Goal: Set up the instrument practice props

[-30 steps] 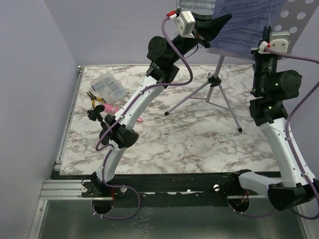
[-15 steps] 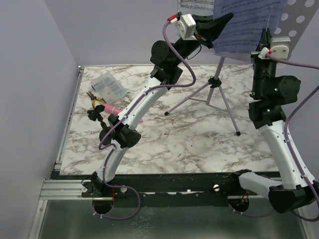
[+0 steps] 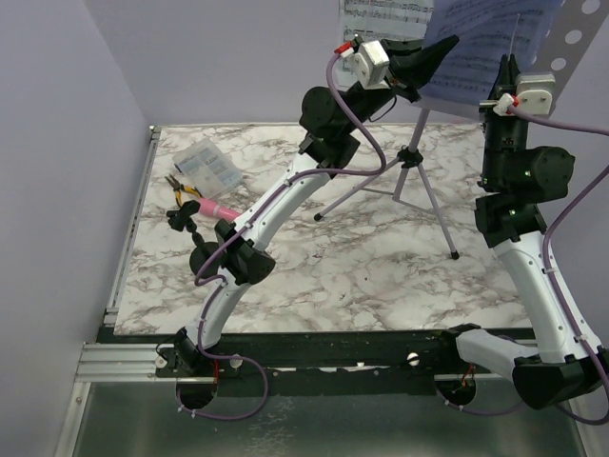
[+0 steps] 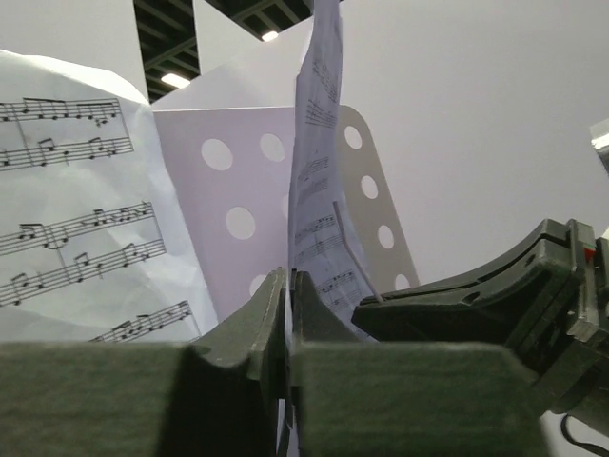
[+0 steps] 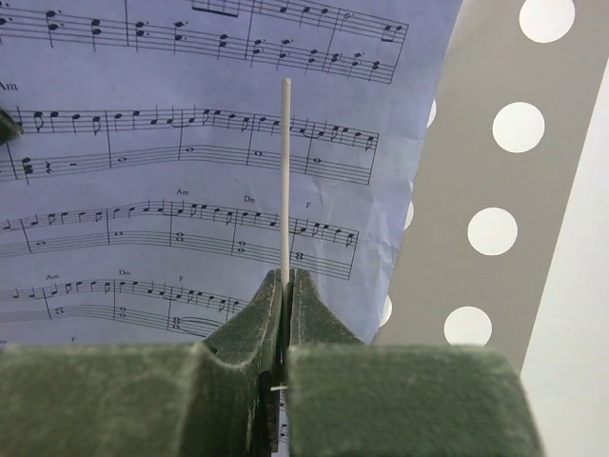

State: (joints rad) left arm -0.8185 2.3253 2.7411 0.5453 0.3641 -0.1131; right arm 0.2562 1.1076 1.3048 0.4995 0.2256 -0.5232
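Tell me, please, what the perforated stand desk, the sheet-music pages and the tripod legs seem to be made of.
The stand desk is probably painted sheet metal, matte lavender-grey: thin, flat, with punched round holes. The sheet-music pages are paper, matte white, with printed staves, slightly creased and curling. The tripod legs are likely metal tubing, silvery with a slight sheen; the black joints look plastic.

The white-and-black left arm [image 3: 276, 195] was found raised and stretched toward the far right. The left gripper [image 3: 440, 48], with dark green padded fingers, was seen closed on the edge of a printed sheet-music page [image 4: 309, 143]. The right arm [image 3: 538, 286] was found near upright. The right gripper [image 5: 285, 290] was pointed upward and clamped on a thin white rod [image 5: 285, 171].
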